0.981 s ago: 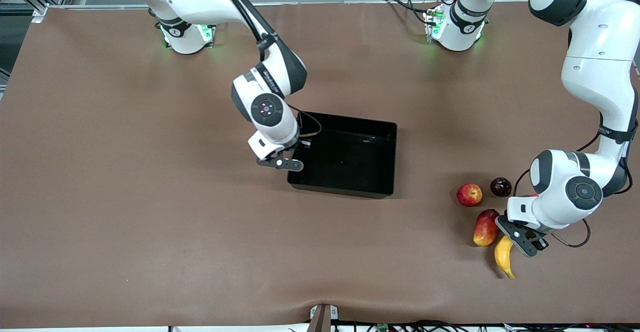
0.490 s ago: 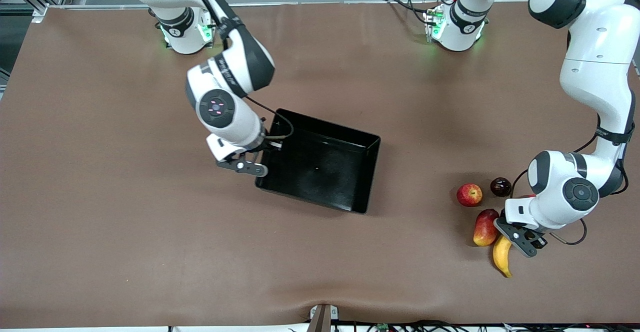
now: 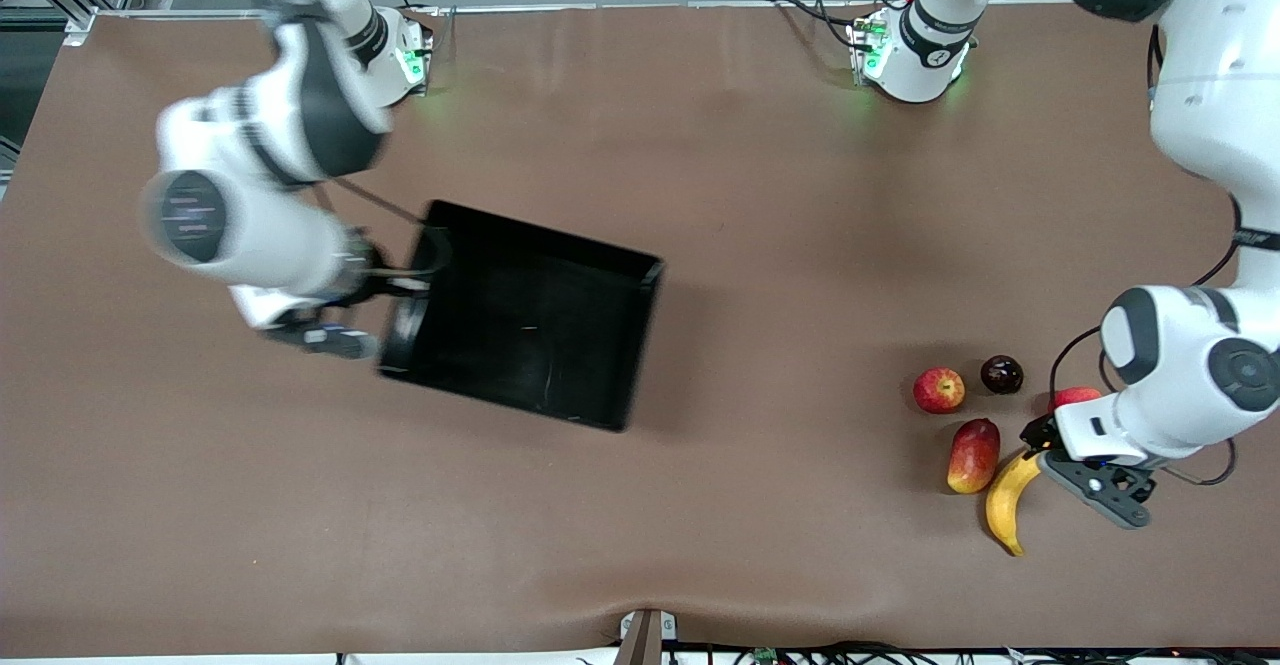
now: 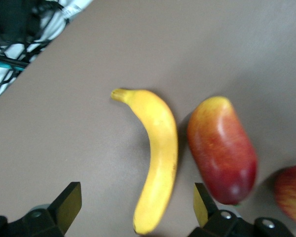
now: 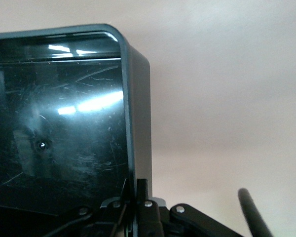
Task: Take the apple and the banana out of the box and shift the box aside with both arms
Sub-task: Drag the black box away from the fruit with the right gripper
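The black box (image 3: 520, 317) hangs askew in the air above the table. My right gripper (image 3: 405, 290) is shut on its wall at the right arm's end; the right wrist view shows the fingers (image 5: 143, 190) pinching the box's wall (image 5: 138, 113). The yellow banana (image 3: 1004, 501) lies near the front edge beside the oval mango (image 3: 973, 455). The red apple (image 3: 938, 390) sits a little farther from the camera. My left gripper (image 3: 1045, 453) is open over the banana's end. In the left wrist view the banana (image 4: 158, 158) ends between the fingertips of my left gripper (image 4: 135, 210).
A dark plum (image 3: 1001, 373) sits beside the apple. A plain red fruit (image 3: 1075, 396) is partly hidden under the left wrist. The mango (image 4: 222, 148) and the apple's edge (image 4: 292, 195) also show in the left wrist view. Cables run along the table's front edge.
My right arm has pulled the box toward the right arm's end of the table, turning it. My left gripper has shifted toward the left arm's end, uncovering the banana's upper end.
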You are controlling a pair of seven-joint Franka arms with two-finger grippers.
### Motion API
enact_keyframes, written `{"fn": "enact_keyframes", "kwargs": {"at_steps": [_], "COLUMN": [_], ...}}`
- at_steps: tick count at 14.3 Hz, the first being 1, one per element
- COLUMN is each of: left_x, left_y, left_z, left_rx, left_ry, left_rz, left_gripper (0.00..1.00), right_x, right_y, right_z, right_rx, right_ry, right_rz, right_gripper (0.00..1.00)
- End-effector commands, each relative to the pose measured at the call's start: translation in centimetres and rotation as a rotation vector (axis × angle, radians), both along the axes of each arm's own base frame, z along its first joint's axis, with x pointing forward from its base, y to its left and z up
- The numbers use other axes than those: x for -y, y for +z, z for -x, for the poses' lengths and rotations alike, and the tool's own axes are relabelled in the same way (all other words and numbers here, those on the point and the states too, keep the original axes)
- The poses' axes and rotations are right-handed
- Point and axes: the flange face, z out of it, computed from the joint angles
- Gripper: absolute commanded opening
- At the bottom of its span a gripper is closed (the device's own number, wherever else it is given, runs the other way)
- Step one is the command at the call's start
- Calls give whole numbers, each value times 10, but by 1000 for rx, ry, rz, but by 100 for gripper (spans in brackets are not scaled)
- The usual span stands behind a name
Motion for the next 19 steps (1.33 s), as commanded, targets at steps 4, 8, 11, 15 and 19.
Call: {"fn": "enact_keyframes", "kwargs": {"at_steps": [4, 8, 11, 15, 19], "left_x": [40, 76, 92, 123, 141], "left_y": [102, 164, 203, 249, 286], "left_z": [29, 58, 84, 122, 149], "left_rx": [-59, -106, -147, -184, -199], "left_ry": [200, 378, 471, 594, 634], "left_rz": [16, 15, -17, -48, -26], "left_gripper": [100, 100, 100, 100, 100], "right_x": [154, 250, 306, 333, 365], "right_y": [-7, -56, -92, -135, -178], "right_z": [0, 17, 24, 40, 52], "right_rx": [-1, 31, 29, 26, 37], "right_ry": [50, 74, 105, 67, 90], "right_rz": [-38, -67, -94, -99, -147], "right_gripper": [0, 0, 0, 0, 0]}}
